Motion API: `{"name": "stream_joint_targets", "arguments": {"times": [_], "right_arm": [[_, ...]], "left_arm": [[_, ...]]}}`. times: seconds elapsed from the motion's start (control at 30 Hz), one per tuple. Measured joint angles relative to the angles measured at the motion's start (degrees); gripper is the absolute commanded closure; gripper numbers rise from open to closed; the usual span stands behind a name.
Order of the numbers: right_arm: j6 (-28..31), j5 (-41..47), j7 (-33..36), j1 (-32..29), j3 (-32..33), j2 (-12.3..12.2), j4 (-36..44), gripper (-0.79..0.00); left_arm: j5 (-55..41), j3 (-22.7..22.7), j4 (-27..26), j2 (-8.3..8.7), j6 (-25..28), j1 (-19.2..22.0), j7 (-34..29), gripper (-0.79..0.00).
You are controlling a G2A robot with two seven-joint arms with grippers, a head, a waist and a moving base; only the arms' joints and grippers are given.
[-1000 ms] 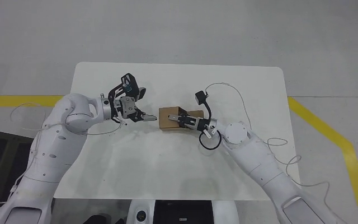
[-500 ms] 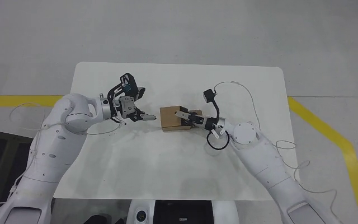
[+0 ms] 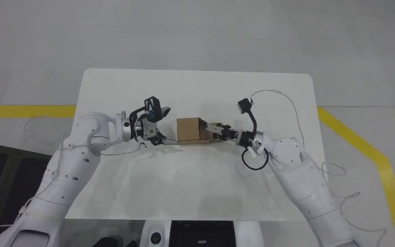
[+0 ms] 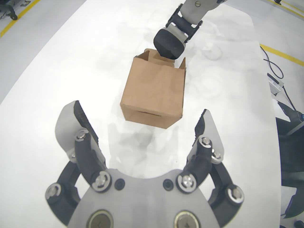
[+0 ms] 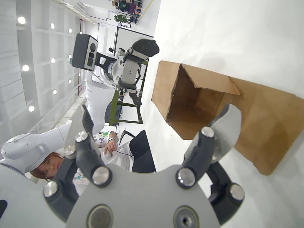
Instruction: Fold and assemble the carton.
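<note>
Carton (image 3: 190,131): likely light, flimsy cardboard; pinch flap (image 5: 261,131) at 3 o'clock end. Left gripper (image 4: 140,112), 9 o'clock, spread empty; right gripper (image 5: 158,110) likewise.

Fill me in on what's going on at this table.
A two-armed robot is assembling a brown carton, which lies on its side in the middle of the white table. The right tool, open, is at the carton's open end, one finger over the unfolded flap. The left tool, also open, hovers just short of the closed end without touching it. The open end is not yet folded shut.
</note>
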State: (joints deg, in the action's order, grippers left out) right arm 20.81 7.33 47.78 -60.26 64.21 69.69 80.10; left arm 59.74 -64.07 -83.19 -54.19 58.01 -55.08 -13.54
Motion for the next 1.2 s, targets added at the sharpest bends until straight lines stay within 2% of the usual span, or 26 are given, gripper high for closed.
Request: {"name": "stream_joint_targets", "arguments": {"times": [0.03, 0.07, 0.1, 0.2, 0.4, 0.63, 0.83, 1.2], "right_arm": [[-0.06, -0.60, 0.38, -0.35, 0.86, -0.27, 0.84, -0.785], [-0.13, -1.11, 0.72, -0.61, 1.48, -0.48, 1.47, -0.742], [-0.20, -1.59, 1.11, -0.86, 2.08, -0.68, 2.13, -0.526], [-0.40, -3.30, 2.88, -1.67, 3.94, -1.35, 4.47, 0.000], [-1.93, -6.80, 8.51, -3.65, 6.55, -2.68, 8.77, 0.000], [-4.95, -10.89, 14.35, -4.98, 5.63, -3.53, 10.56, 0.000], [-6.38, -13.03, 11.37, -4.65, 1.98, -3.13, 8.96, 0.000], [-6.53, -15.21, 0.37, 0.58, -3.71, -1.37, 1.95, 0.000]], "left_arm": [[1.76, 0.48, 0.04, 0.16, -0.01, -0.02, 2.29, -0.785], [3.14, 0.83, 0.05, 0.30, -0.01, -0.04, 4.01, -0.785], [4.53, 1.21, 0.07, 0.44, -0.01, -0.08, 5.76, -0.785], [10.22, 2.42, 0.02, 0.94, -0.01, -0.12, 11.47, -0.785], [18.57, 4.06, 3.15, 1.20, -0.01, -0.24, 21.44, -0.785], [18.24, 6.25, 6.27, 0.18, -2.01, 1.43, 22.71, -0.785], [16.24, 9.12, 8.39, -1.15, -3.04, 3.25, 21.55, -0.785], [11.86, 13.11, 11.80, -3.46, -2.91, 7.11, 18.83, -0.785]]}}
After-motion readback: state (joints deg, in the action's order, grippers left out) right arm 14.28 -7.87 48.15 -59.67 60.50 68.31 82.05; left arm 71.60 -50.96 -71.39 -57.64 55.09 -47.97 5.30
